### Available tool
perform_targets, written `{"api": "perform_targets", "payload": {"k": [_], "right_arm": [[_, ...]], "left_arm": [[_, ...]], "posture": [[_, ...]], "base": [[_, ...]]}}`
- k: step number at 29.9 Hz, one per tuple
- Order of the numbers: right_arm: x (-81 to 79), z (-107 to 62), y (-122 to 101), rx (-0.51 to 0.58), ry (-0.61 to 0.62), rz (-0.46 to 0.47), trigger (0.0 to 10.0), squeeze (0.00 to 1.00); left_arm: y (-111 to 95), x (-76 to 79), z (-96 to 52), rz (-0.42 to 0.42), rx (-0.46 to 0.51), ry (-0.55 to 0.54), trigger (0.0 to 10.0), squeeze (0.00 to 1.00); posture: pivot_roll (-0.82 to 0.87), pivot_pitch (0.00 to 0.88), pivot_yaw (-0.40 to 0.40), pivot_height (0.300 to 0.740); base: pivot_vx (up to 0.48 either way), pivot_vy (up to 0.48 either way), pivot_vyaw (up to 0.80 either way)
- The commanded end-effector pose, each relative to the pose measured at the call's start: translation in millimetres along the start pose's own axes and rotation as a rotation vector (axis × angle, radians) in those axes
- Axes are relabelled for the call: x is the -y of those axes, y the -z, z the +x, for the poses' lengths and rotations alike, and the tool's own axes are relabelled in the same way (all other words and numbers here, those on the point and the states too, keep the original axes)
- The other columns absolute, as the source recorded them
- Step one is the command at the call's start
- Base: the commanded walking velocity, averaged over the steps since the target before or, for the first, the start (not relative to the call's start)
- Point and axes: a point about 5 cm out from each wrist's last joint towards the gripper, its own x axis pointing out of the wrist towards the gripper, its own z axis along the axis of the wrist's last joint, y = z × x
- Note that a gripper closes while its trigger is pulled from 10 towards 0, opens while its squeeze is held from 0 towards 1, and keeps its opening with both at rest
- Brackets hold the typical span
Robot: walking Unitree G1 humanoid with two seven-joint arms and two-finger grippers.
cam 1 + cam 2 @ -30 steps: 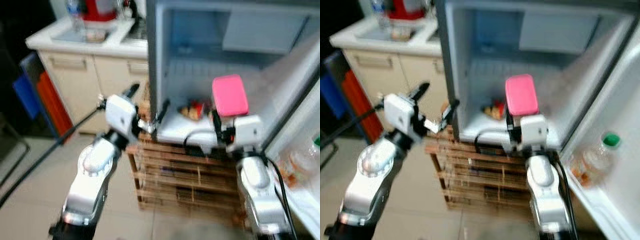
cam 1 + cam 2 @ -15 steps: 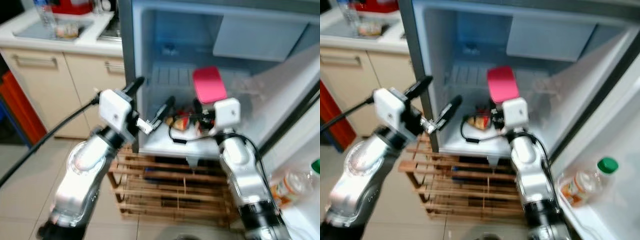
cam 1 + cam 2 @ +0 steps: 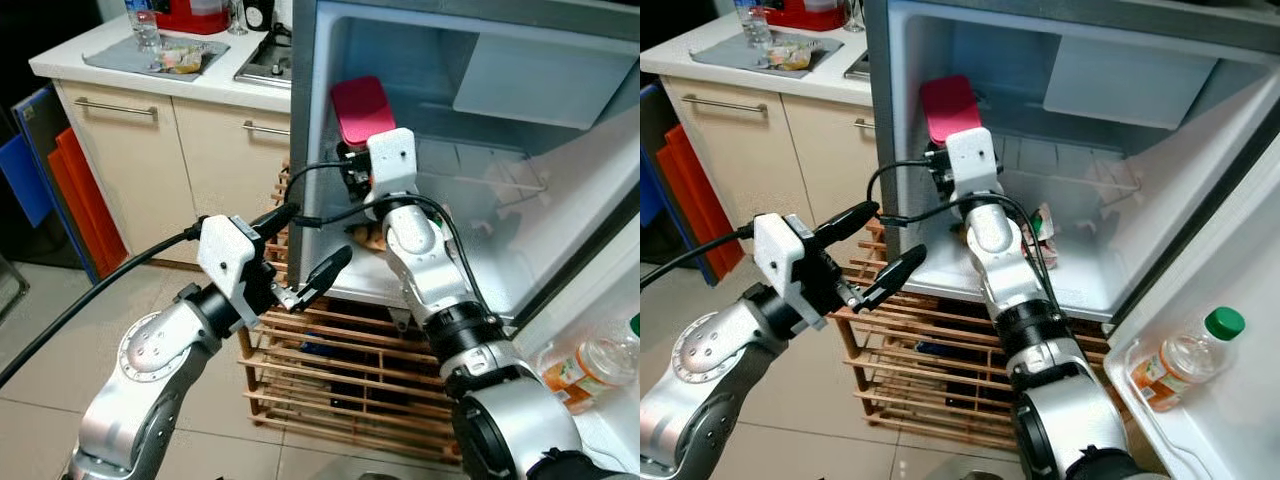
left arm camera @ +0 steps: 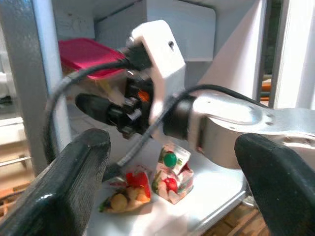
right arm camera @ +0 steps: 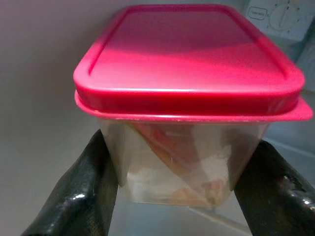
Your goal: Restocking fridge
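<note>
Fridge [image 3: 330, 120] stands open before us, and our right gripper [image 5: 184, 187] is inside its upper left part, jaws closed on the clear walls of a tub [image 3: 362, 108] with a pink lid [image 5: 189, 54], held up in the air near the left wall. We judge the tub stiff and fairly light, with some food showing through its sides; the plastic looks smooth, so it could slip if the hold loosens, and the lid rim overhangs the jaws, which helps. Holding it low on the body, under that rim, seems the right place, as we do now. Below, on the fridge floor, lie a small carton [image 4: 171, 174] and a snack pack [image 4: 127, 194], so the tub wants a spot beside them or on the wire shelf [image 3: 1070, 175]. Our left gripper [image 3: 300, 255] hangs outside the fridge's front edge, jaws wide apart and holding nothing. A bottle [image 3: 1185, 355] sits in the door rack.
</note>
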Motion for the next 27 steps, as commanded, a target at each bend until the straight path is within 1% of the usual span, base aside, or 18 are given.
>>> {"api": "perform_targets", "payload": {"k": [1, 2, 3, 5, 6, 8, 9, 10, 11, 13, 17, 20, 22, 23, 24, 25, 26, 27], "right_arm": [[-4.4, 7.0, -8.3, 0.022, 0.002, -0.030, 0.0, 0.00], [-9.2, 13.9, -7.9, -0.015, 0.009, -0.036, 0.0, 0.00], [-9.2, 13.9, -7.9, -0.015, 0.009, -0.036, 0.0, 0.00], [-13.1, 17.3, -5.6, -0.054, 0.019, -0.016, 0.0, 0.00], [-13.1, 17.3, -5.6, -0.054, 0.019, -0.016, 0.0, 0.00], [-14.7, 20.9, -5.4, -0.096, 0.036, 0.042, 0.0, 0.00], [-15.0, 22.4, -6.0, -0.108, 0.043, 0.062, 0.0, 0.00], [-14.8, 23.9, -7.6, -0.117, 0.054, 0.086, 0.0, 0.00], [-14.8, 23.9, -7.6, -0.117, 0.054, 0.086, 0.0, 0.00], [-11.6, 29.0, -12.8, -0.144, 0.097, 0.157, 0.0, 0.00], [-5.3, 34.5, -19.0, -0.179, 0.142, 0.265, 0.0, 0.00], [0.4, 39.3, -27.5, -0.182, 0.168, 0.333, 0.0, 0.00], [2.0, 40.5, -29.8, -0.180, 0.175, 0.345, 0.0, 0.00], [3.6, 41.9, -33.3, -0.173, 0.182, 0.358, 0.4, 0.00], [4.6, 43.0, -35.8, -0.169, 0.187, 0.367, 2.0, 0.23], [5.2, 43.5, -37.2, -0.166, 0.190, 0.372, 8.9, 1.00], [5.2, 44.7, -40.4, -0.155, 0.186, 0.380, 10.0, 1.00], [4.9, 45.7, -43.5, -0.144, 0.181, 0.379, 10.0, 1.00]], "left_arm": [[-2.8, 2.5, -2.4, -0.002, -0.007, -0.005, 10.0, 0.00], [-3.0, 7.0, -5.8, -0.023, -0.024, -0.035, 10.0, 0.00], [-3.0, 7.0, -5.8, -0.023, -0.024, -0.035, 10.0, 0.00], [-2.5, 14.0, -14.7, -0.045, -0.048, -0.052, 10.0, 0.00], [-2.5, 14.0, -14.7, -0.045, -0.048, -0.052, 10.0, 0.00], [-1.5, 21.1, -28.0, -0.060, -0.090, -0.077, 10.0, 0.00], [-1.7, 23.5, -32.1, -0.065, -0.104, -0.084, 10.0, 0.00], [-2.4, 25.5, -36.5, -0.067, -0.116, -0.092, 10.0, 0.00], [-2.4, 25.5, -36.5, -0.067, -0.116, -0.092, 10.0, 0.00], [-5.3, 28.9, -43.4, -0.073, -0.135, -0.109, 10.0, 0.00], [-6.8, 31.2, -42.6, -0.078, -0.143, -0.122, 10.0, 0.00], [-8.4, 33.9, -42.4, -0.084, -0.146, -0.127, 10.0, 0.00], [-8.9, 34.8, -42.8, -0.086, -0.148, -0.129, 10.0, 0.00], [-9.1, 35.6, -42.9, -0.088, -0.150, -0.131, 10.0, 0.00], [-9.3, 36.3, -42.9, -0.090, -0.153, -0.132, 10.0, 0.00], [-9.5, 36.8, -42.9, -0.092, -0.154, -0.133, 10.0, 0.00], [-9.5, 37.1, -42.4, -0.093, -0.156, -0.134, 10.0, 0.00], [-9.5, 37.4, -41.6, -0.093, -0.156, -0.134, 10.0, 0.00]], "posture": [[0.05, 0.000, -0.102, 0.740], [0.10, 0.036, -0.107, 0.740], [0.10, 0.036, -0.107, 0.740], [0.12, 0.076, -0.108, 0.740], [0.12, 0.076, -0.108, 0.740], [0.16, 0.118, -0.105, 0.740], [0.16, 0.118, -0.105, 0.740], [0.17, 0.139, -0.103, 0.740], [0.17, 0.139, -0.103, 0.740], [0.18, 0.157, -0.101, 0.740], [0.19, 0.168, -0.104, 0.740], [0.19, 0.172, -0.106, 0.740], [0.19, 0.172, -0.109, 0.740], [0.19, 0.172, -0.109, 0.740], [0.19, 0.172, -0.111, 0.740], [0.19, 0.172, -0.111, 0.740], [0.19, 0.170, -0.111, 0.740], [0.19, 0.168, -0.111, 0.740]], "base": [[0.000, 0.000, 0.00], [0.000, 0.000, 0.00], [0.000, 0.000, 0.00], [0.000, 0.000, 0.00], [0.000, 0.000, 0.00], [0.000, 0.000, 0.00], [0.000, 0.000, 0.00], [0.000, 0.000, 0.00], [0.000, 0.000, 0.00], [0.000, 0.000, 0.00], [0.000, 0.000, 0.00], [0.000, 0.000, 0.00], [0.000, 0.000, 0.00], [0.000, 0.000, 0.00], [0.000, 0.000, 0.00], [0.000, 0.000, 0.00], [0.000, 0.000, 0.00], [0.000, 0.000, 0.00]]}}
